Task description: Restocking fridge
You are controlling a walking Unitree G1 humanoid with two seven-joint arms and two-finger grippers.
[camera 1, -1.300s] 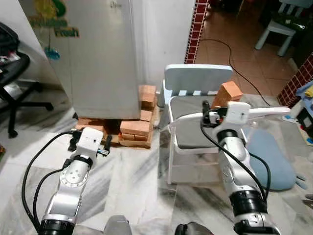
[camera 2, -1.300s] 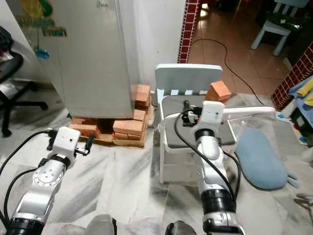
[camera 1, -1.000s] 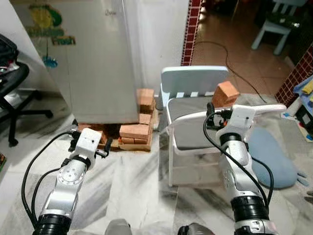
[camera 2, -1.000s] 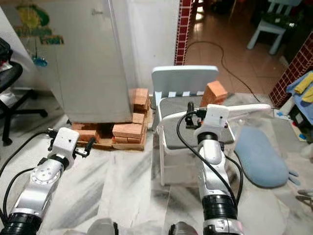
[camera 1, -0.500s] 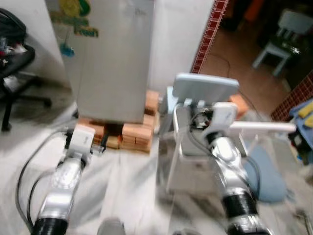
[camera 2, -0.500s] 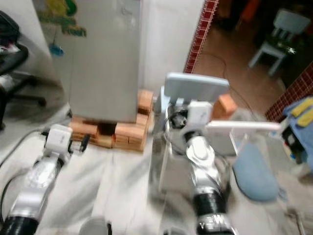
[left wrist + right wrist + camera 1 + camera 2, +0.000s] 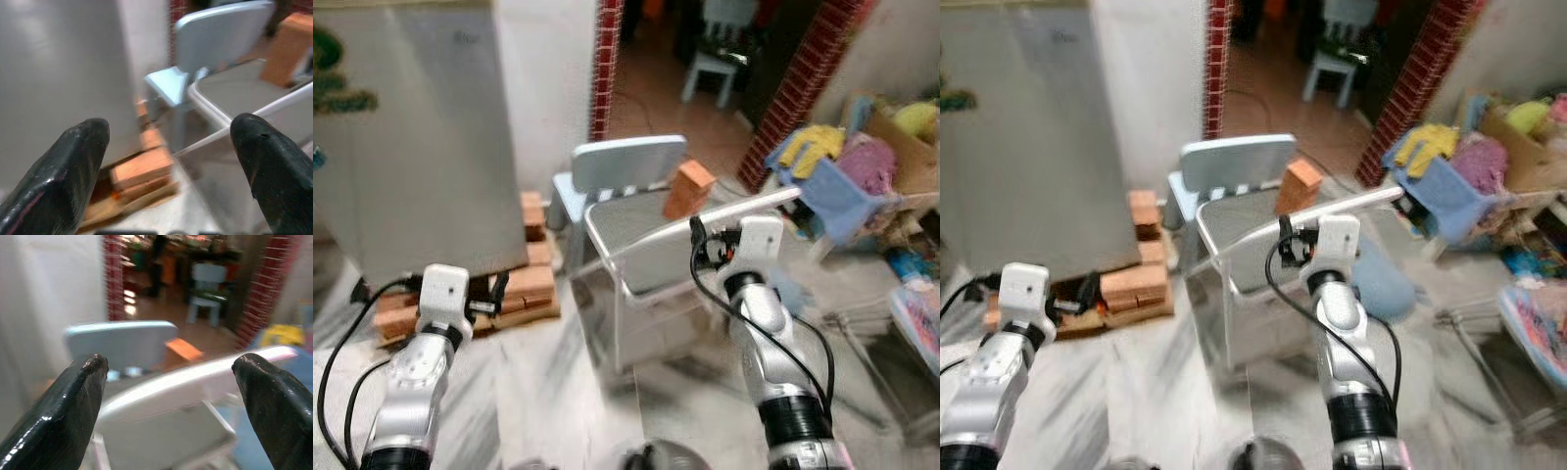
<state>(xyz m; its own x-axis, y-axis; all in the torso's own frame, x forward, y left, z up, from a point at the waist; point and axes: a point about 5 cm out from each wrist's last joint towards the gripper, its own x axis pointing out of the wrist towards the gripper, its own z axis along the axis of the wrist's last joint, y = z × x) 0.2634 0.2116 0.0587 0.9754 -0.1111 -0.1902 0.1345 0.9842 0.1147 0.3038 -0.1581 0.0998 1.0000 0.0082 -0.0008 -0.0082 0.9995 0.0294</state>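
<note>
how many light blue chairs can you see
2. One chair stands right ahead beside the fridge, behind the white-framed step stool. A second small chair stands farther back in the next room. Others may be hidden.

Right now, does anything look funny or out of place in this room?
Yes. The fridge stands propped on stacked bricks instead of the floor, and one loose brick sits on the white-framed step stool, in front of the light blue chair.
</note>
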